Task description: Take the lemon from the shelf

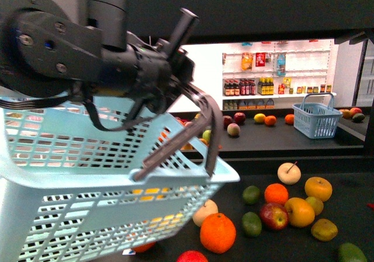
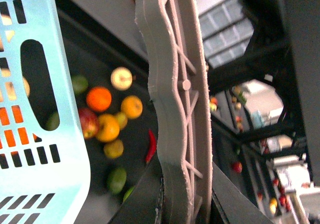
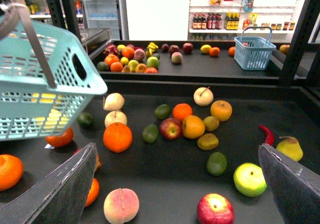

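Basket point(image 1: 87, 180) hangs at left above the shelf point(image 1: 350, 186) tray; loose fruit lies right of it; lemon point(image 1: 259, 118) on the rear tray

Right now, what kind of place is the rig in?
Likely a mock supermarket produce section: loose fruit on a black shelf, bottles on white shelves, blue basket held by the left gripper.

Two light-blue baskets: big one point(image 3: 45, 84), small one point(image 3: 254, 53). Near tray: one red chili point(image 3: 267, 134), several pears point(image 3: 289, 148), two red apples point(image 3: 170, 128) point(image 3: 215, 209).
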Robot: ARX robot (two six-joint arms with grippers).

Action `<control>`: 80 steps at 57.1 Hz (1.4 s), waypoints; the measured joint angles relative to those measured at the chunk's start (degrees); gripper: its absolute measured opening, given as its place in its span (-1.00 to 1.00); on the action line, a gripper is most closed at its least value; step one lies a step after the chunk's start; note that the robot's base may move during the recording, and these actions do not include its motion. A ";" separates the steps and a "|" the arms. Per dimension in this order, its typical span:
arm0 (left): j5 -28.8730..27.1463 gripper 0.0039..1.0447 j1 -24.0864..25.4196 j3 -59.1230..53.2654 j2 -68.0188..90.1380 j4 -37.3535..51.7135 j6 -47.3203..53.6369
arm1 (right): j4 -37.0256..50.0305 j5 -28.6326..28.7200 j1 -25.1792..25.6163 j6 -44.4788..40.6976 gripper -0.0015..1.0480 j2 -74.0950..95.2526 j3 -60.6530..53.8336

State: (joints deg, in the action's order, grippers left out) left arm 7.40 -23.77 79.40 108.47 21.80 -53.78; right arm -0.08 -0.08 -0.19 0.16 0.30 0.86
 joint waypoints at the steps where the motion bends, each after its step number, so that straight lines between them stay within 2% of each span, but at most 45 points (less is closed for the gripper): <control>1: -1.29 -0.79 1.20 -0.63 -0.85 1.31 -1.20 | 0.00 0.00 0.00 0.00 0.86 0.00 0.00; 6: -7.17 -0.79 6.49 -3.91 -4.28 7.45 -6.91 | 0.00 0.00 0.00 0.00 0.86 0.00 0.00; 13: -11.02 -0.79 12.85 -7.63 -7.04 12.76 -12.57 | 0.00 0.00 0.00 0.00 0.86 0.00 0.00; 31: -9.77 -0.79 24.79 -14.88 -8.09 22.43 -21.90 | 0.00 0.02 0.00 -0.02 0.86 0.00 0.00; 43: -10.08 -0.79 30.64 -19.41 -8.09 27.96 -26.97 | 0.00 0.02 0.00 0.00 0.86 0.00 0.00; 62: -8.70 -0.79 38.01 -24.74 -8.09 31.98 -28.52 | 0.00 0.02 0.00 0.00 0.86 0.00 0.00; 80: -6.32 -0.79 40.81 -25.86 -5.79 35.87 -30.10 | 0.00 0.02 0.00 0.00 0.86 0.00 0.00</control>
State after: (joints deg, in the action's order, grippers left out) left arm 1.08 17.04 53.54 102.67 57.67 -83.88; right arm -0.08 -0.05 -0.19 0.16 0.30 0.86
